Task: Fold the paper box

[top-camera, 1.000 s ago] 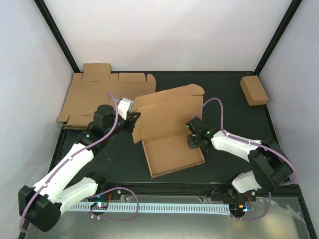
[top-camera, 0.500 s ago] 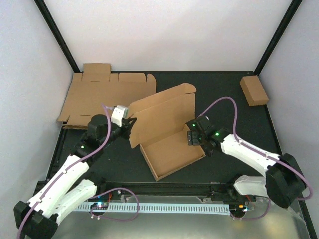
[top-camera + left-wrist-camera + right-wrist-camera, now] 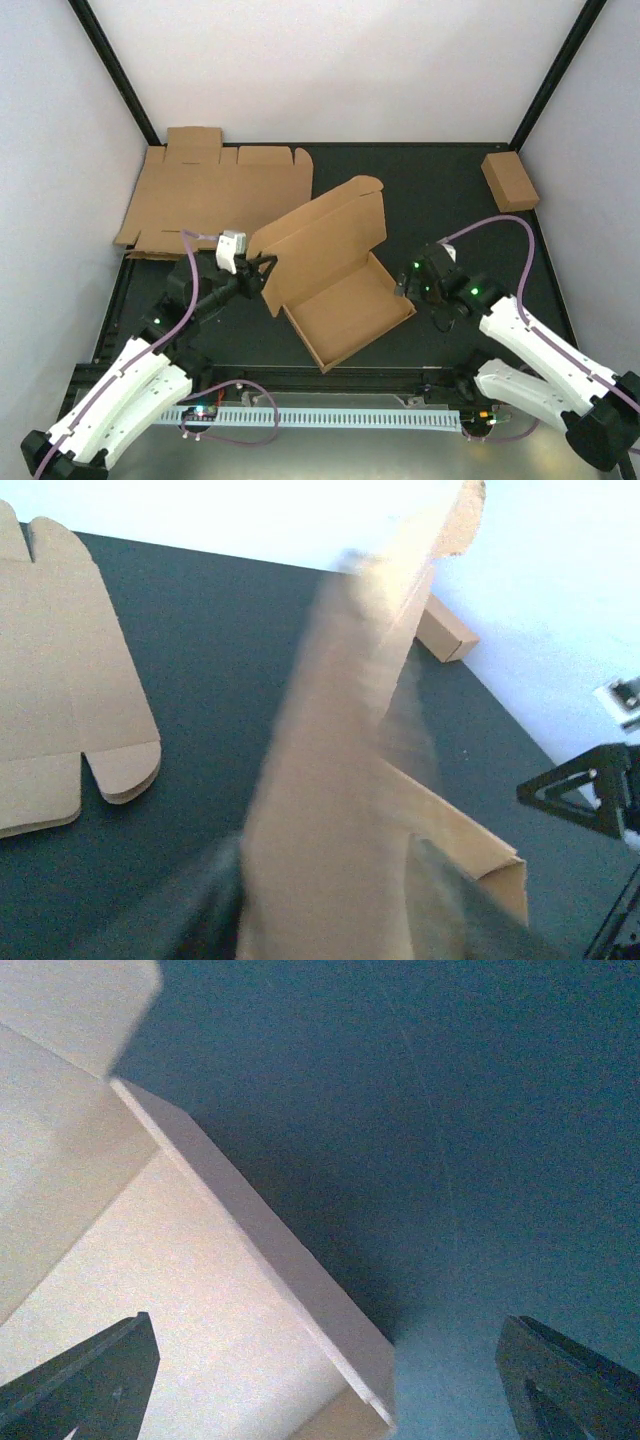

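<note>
Right wrist alone, right pincer (image 3: 325, 1325) spread above box (image 3: 170, 1290)

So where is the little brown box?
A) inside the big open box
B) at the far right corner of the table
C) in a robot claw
B: the little brown box lies by itself at the far right corner of the table.

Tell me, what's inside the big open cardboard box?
Nothing. The box shows only its bare brown floor. Its raised lid covers the bit of table beneath it, so I can't see there.
</note>
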